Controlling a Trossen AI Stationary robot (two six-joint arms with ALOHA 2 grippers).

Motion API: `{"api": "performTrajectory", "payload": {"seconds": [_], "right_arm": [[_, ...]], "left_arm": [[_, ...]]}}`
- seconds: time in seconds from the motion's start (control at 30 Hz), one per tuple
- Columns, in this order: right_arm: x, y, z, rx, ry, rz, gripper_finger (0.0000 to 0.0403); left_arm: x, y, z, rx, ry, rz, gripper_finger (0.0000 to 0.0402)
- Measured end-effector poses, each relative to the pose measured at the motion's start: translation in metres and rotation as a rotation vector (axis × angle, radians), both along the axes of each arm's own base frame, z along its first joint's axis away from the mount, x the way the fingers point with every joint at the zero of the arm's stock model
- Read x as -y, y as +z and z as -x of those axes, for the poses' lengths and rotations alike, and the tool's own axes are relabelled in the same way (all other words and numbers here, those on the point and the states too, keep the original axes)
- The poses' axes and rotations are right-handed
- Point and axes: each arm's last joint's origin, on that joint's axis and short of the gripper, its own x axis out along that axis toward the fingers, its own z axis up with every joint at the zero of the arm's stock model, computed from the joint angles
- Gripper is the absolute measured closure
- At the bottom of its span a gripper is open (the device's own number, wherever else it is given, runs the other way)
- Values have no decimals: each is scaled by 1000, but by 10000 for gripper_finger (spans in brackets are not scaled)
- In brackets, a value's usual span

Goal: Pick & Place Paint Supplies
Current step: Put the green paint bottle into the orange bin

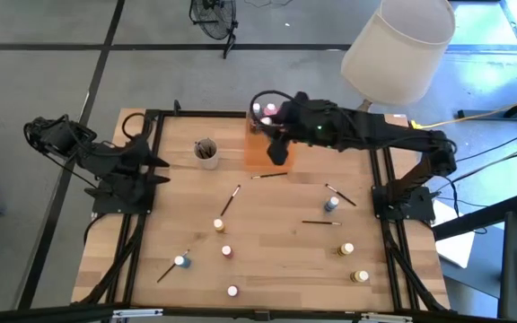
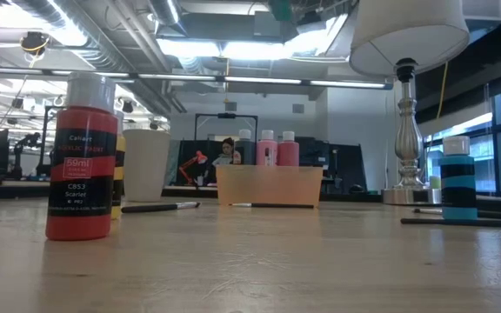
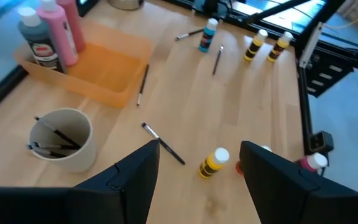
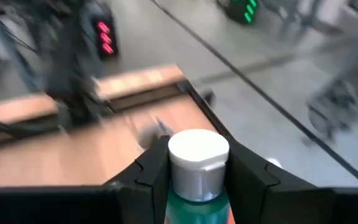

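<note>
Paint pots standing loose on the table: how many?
7 small pots: four left of centre, three right of it. The right gripper holds an eighth pot over the tray; others may be hidden there.

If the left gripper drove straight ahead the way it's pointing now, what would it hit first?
Probably the yellow paint pot standing on the table between the open fingers of the left gripper, with a dark paintbrush just beside that line. Depth is hard to judge.

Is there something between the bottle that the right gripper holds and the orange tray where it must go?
Nothing visible blocks it. The right gripper holds a white-capped teal bottle directly over the orange tray. Two bottles stand at one end of the tray; the rest looks free.
</note>
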Motion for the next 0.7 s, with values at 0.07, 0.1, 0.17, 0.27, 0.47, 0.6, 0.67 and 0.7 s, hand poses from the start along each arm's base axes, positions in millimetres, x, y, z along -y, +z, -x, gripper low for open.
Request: {"api": "performTrajectory", "payload": {"seconds": [0.07, 0.1, 0.17, 0.27, 0.47, 0.6, 0.67, 0.7], "right_arm": [[1, -5, 5, -62, -36, -7, 282], [2, -7, 7, -94, -45, -10, 282], [6, -14, 8, -132, -64, -26, 282], [16, -37, 5, -185, -94, -58, 282], [47, -89, -8, -140, -65, -165, 282], [66, -121, -11, -62, -47, -217, 282], [74, -134, -10, -22, -55, -229, 282], [77, -141, -9, -5, -59, -237, 282]], "left_arm": [[-1, 0, 0, 6, 16, -12, 182], [-1, 0, 0, 10, 25, -20, 182], [-2, 1, 0, 16, 35, -50, 182], [-3, 1, 0, 24, 51, -94, 182], [-4, 2, 0, 37, 87, -153, 182], [-5, 2, 0, 45, 110, -173, 182], [-6, 2, 0, 48, 119, -179, 182], [-6, 2, 0, 49, 120, -180, 182]]}}
